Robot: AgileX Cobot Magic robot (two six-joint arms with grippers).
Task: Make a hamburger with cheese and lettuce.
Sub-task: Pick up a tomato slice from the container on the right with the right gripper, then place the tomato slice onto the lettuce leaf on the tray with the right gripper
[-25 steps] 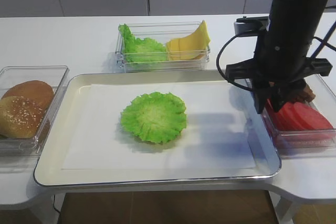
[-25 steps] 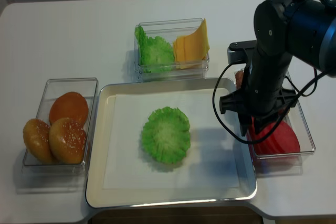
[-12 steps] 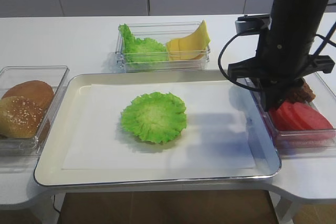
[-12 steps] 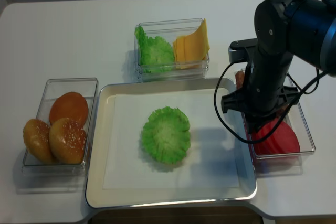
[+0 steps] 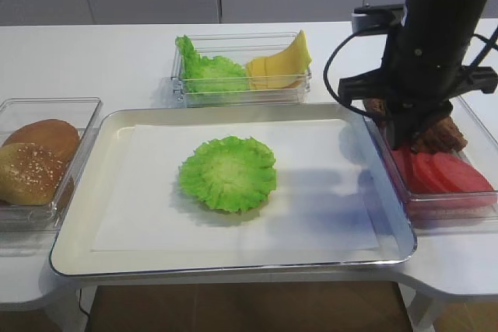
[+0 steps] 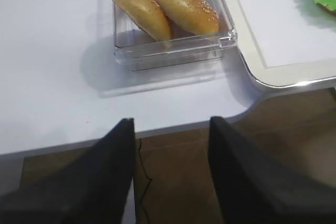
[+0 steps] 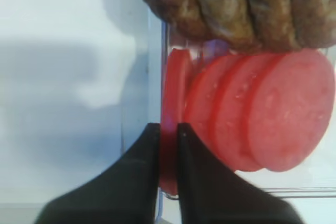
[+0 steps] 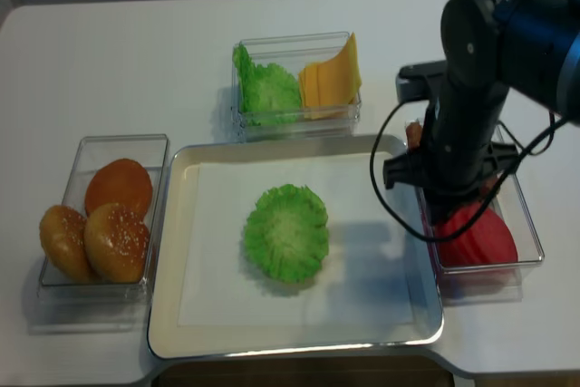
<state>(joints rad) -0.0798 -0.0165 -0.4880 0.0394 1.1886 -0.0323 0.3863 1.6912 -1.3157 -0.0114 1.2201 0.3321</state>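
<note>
Right wrist view: the right hand (image 7: pixel 168 135) has its two black fingers (image 7: pixel 144 153) nearly together, pinching the edge-on tomato slice (image 7: pixel 172 85) that stands at the left end of a row of red slices. The other tomato slices (image 7: pixel 278 108) lean overlapping to its right, and brown meat patties (image 7: pixel 236 3) sit just behind them in the same clear tomato box (image 5: pixel 447 204).

From the high views, the right arm (image 8: pixel 471 88) comes down over that box at the right of the metal tray (image 5: pixel 78 258), its black fingers reaching down into the box. White paper (image 5: pixel 311 215) lines the tray, and the hamburger (image 5: pixel 228 173) lies near the middle of it: a flat, round, frilly green leaf covers it, and no bun shows under it from here. It lies well apart from the right hand.

Behind the tray, on the white table (image 5: pixel 93 60), a clear two-part box (image 8: pixel 294 120) holds bunched lettuce (image 5: pixel 206 71) in its left part and cheese (image 5: pixel 280 64) in its right part, the yellow slices leaning with one corner pointing up above the rim. At the left, another clear bun box (image 8: pixel 54 292) holds three brown buns (image 8: pixel 116 240), at least one with sesame seeds.

Left wrist view: the left hand (image 6: pixel 170 174) hangs beyond the near table edge, short of the bun box, its dark fingers (image 6: pixel 105 182) spread apart with nothing between them.
</note>
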